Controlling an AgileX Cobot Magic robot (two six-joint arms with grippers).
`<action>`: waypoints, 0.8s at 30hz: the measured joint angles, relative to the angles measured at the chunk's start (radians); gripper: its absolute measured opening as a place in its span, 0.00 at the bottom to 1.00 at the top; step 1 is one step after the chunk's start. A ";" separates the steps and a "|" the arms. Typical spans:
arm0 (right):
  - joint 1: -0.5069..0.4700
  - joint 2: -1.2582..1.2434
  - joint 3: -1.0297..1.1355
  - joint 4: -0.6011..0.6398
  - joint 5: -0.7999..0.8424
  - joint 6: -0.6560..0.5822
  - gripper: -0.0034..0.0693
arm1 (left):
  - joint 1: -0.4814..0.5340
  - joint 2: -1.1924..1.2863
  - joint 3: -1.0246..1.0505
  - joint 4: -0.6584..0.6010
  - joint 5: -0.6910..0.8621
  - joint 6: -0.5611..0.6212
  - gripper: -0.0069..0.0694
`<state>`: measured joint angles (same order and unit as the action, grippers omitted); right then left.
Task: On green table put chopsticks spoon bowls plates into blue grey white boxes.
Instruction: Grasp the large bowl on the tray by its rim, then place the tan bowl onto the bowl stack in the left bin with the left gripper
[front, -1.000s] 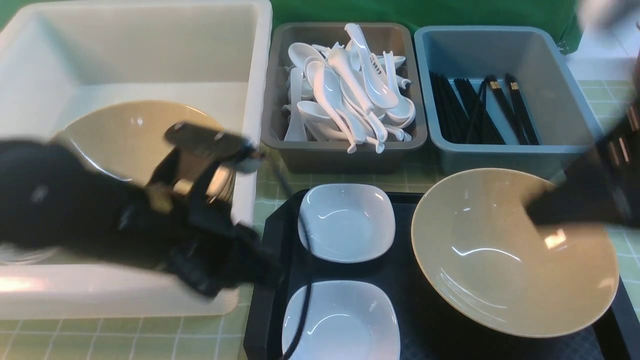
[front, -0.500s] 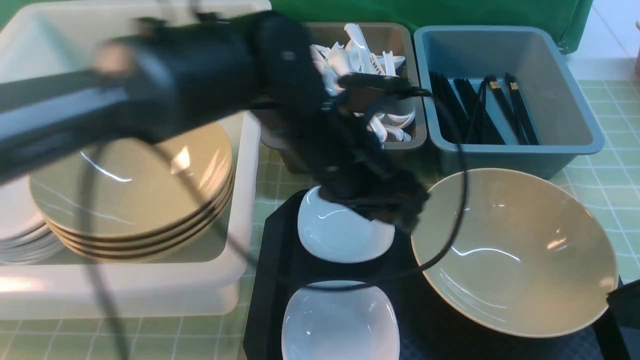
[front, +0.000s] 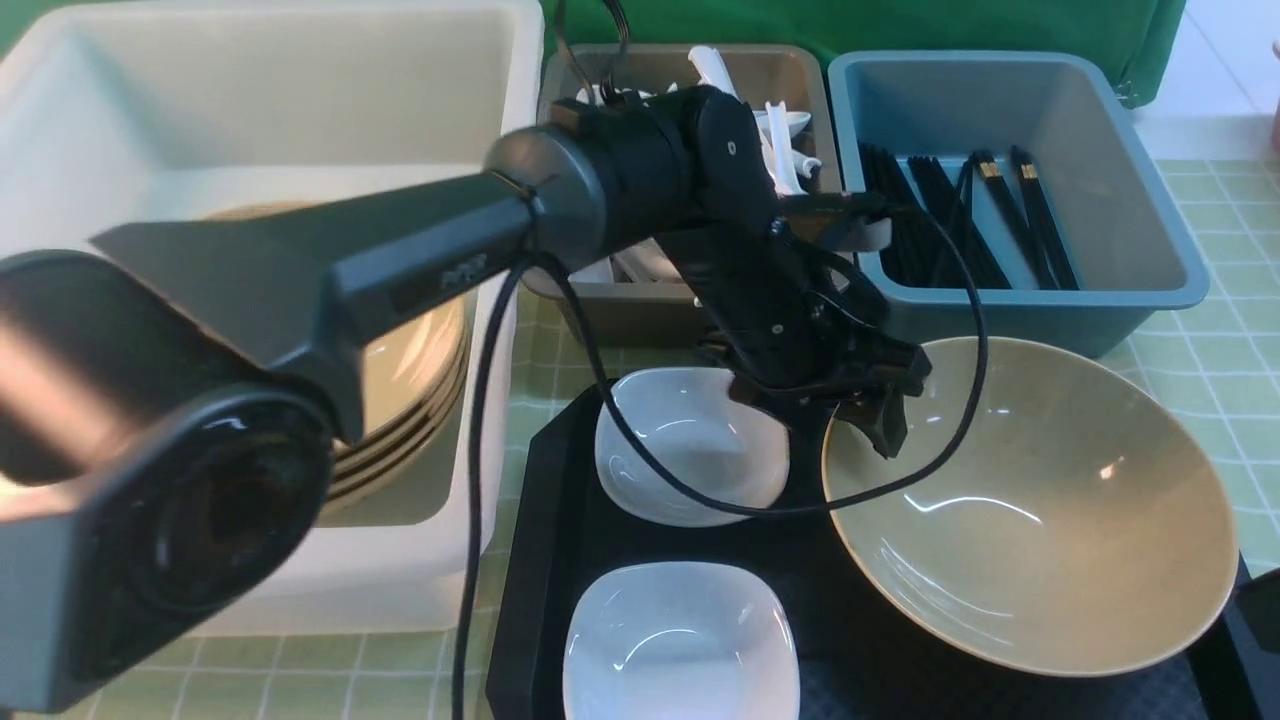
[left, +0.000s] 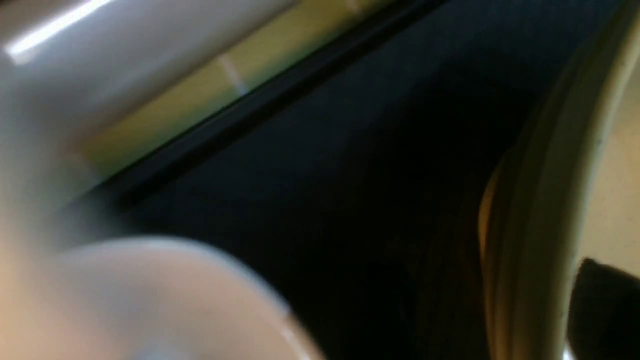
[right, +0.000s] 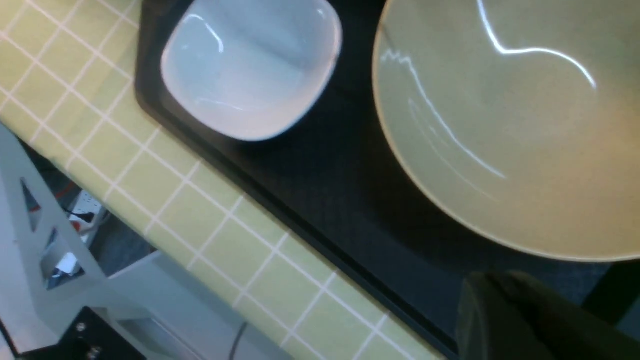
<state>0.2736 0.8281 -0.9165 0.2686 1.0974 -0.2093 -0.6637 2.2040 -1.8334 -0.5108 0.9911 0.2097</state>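
Observation:
The tan bowl (front: 1030, 520) lies on the right of the black tray (front: 540, 520), with two white dishes (front: 690, 450) (front: 680, 640) to its left. My left gripper (front: 882, 435) is open, jaws astride the bowl's far-left rim (left: 540, 200). One finger (left: 605, 310) is inside the bowl close to the rim; the other is hidden in the dark. My right gripper (right: 500, 300) is shut and empty, high above the tray's near right corner (front: 1262, 620). Spoons (front: 790, 130) fill the grey bin (front: 690, 310). Chopsticks (front: 960, 220) lie in the blue bin (front: 1000, 310).
The big white tub (front: 250, 100) at the left holds a stack of tan bowls (front: 420, 360). My left arm stretches over the tub, the grey bin and the far dish. The green table (front: 1220, 330) shows around the tray; its near edge (right: 210, 240) is close.
My left arm swung from the white tub across to the tan bowl's rim and opened. My right arm drew back from the bowl to the near right corner and shut.

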 joint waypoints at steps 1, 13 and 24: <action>0.000 0.000 0.000 -0.007 0.000 0.001 0.08 | 0.000 0.007 -0.002 -0.028 0.003 0.021 0.44; 0.000 0.000 -0.013 0.006 -0.040 -0.125 0.08 | 0.001 -0.084 -0.012 -0.026 0.117 0.103 0.11; 0.000 0.090 -0.235 0.255 -0.042 -0.395 0.08 | 0.230 -0.488 0.008 -0.012 0.259 0.110 0.11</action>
<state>0.2736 0.9178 -1.1519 0.5235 1.0553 -0.6040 -0.4342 1.7158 -1.8250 -0.5229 1.2497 0.3197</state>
